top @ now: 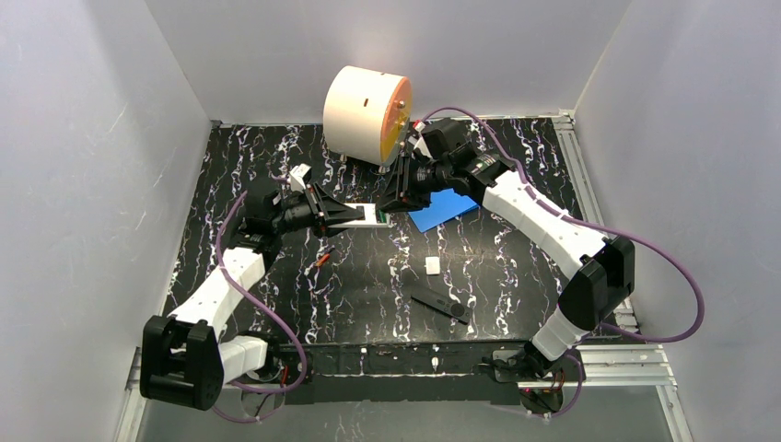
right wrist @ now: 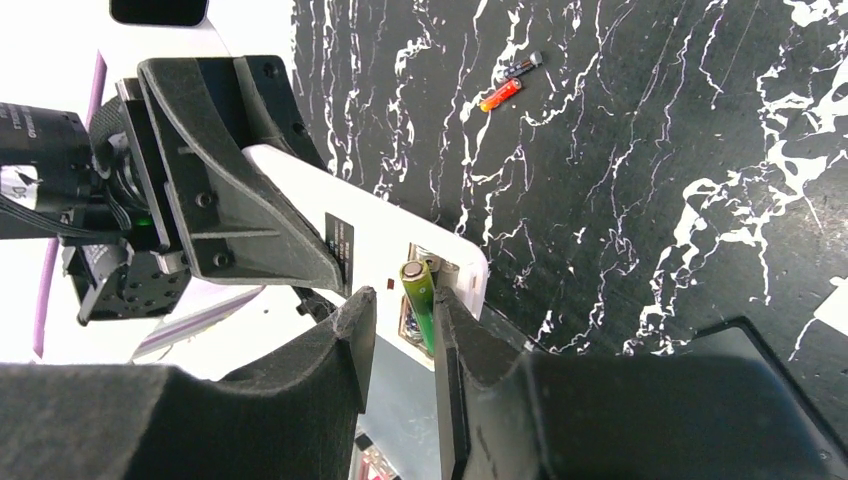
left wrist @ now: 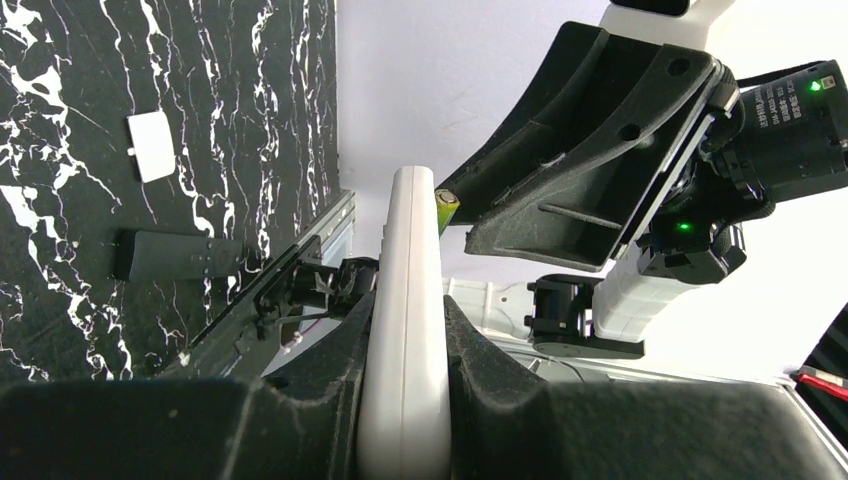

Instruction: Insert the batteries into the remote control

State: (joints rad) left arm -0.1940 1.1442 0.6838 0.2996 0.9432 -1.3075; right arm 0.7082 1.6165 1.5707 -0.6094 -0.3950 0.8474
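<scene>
Right wrist view gives us the clearest reading: the right gripper (right wrist: 405,315) has its jaws drawn in narrowly around a greenish battery (right wrist: 420,295). The battery is tilted, with its lower end at the open battery bay (right wrist: 440,268) of the white remote (right wrist: 400,235). A sliver of gap shows along one pad, so we cannot judge how firm that pinch is. The left gripper (top: 343,215) is clamped on the remote's front and back faces and holds it off the table (top: 516,267). We take this as a brace: the bay is turned toward the other arm, so the battery can be pressed in against something steady. The tilt suggests one end is meant to seat first, before the rest is pushed flat. An orange-red battery (right wrist: 500,95) lies on the table beside a darker small cylinder (right wrist: 524,65), well apart from the remote, so we judge the loading unfinished. A small white cover (top: 433,265) and a black remote (top: 440,307) lie nearer the arm bases.
</scene>
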